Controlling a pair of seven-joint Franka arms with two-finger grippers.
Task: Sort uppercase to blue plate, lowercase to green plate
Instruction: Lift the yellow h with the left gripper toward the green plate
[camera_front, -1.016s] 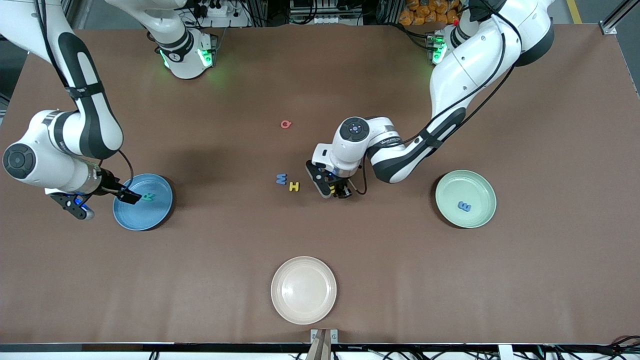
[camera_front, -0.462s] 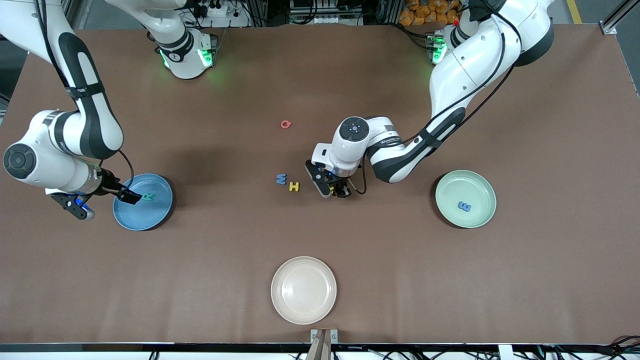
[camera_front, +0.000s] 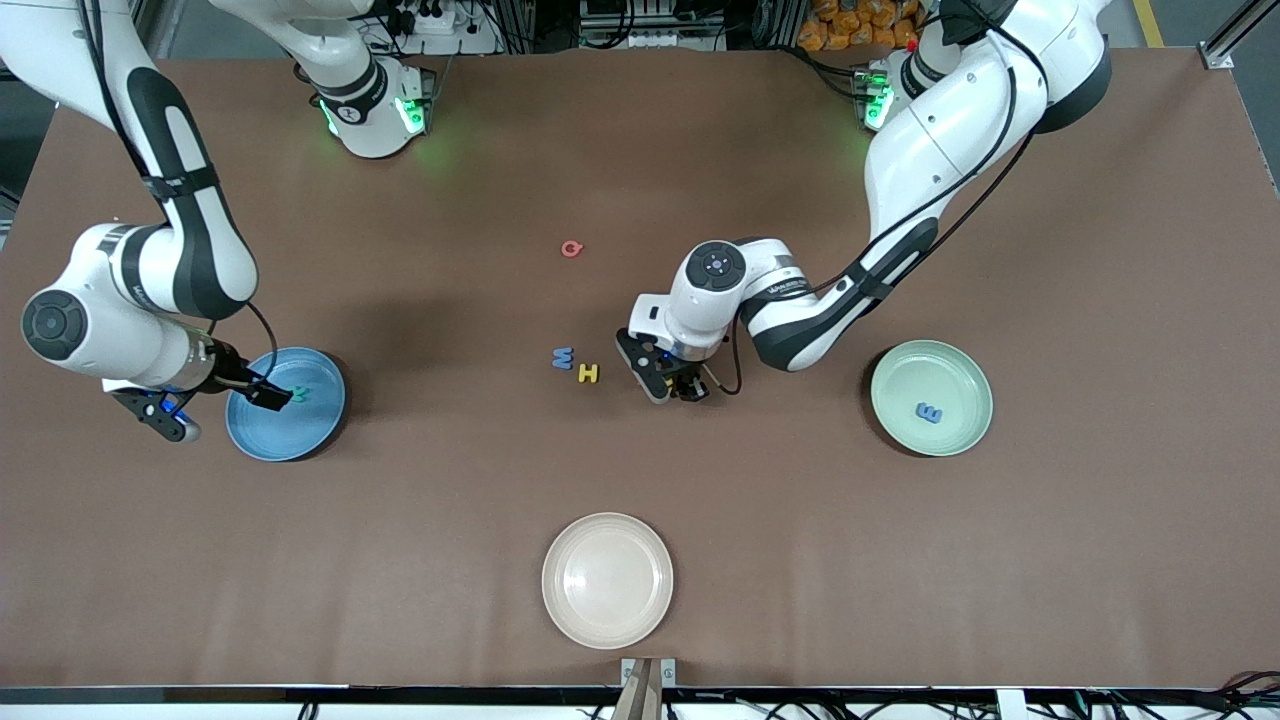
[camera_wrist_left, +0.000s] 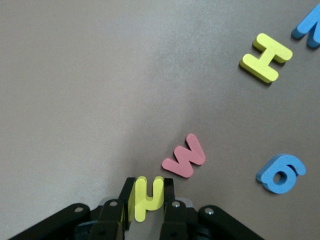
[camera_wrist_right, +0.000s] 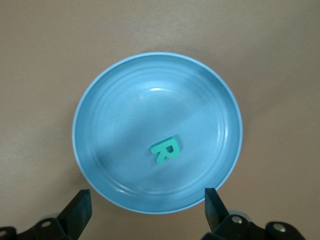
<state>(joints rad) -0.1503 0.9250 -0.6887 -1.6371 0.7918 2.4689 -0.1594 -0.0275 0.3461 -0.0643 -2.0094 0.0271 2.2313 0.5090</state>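
Note:
My left gripper (camera_front: 680, 385) is shut on the yellow lowercase h (camera_wrist_left: 148, 196), low over the table's middle. Beside it in the left wrist view lie the red lowercase w (camera_wrist_left: 184, 156), the blue lowercase g (camera_wrist_left: 281, 173), the yellow uppercase H (camera_wrist_left: 266, 57) and the edge of the blue uppercase W (camera_wrist_left: 309, 27). In the front view W (camera_front: 563, 357) and H (camera_front: 589, 374) lie next to the gripper. The pink-red Q (camera_front: 571, 249) lies farther from the camera. The blue plate (camera_front: 250, 432) holds the teal-green R (camera_wrist_right: 165, 150). My right gripper (camera_front: 225, 395) is open above that plate. The green plate (camera_front: 965, 375) holds the blue e (camera_front: 930, 412).
A cream-white plate (camera_front: 607, 578) sits near the table's front edge, nearer to the camera than the letters. The left arm's forearm (camera_front: 830, 310) stretches over the table between the letters and the green plate.
The left gripper has closed on the yellow h. The right gripper has drifted a little farther over the blue plate.

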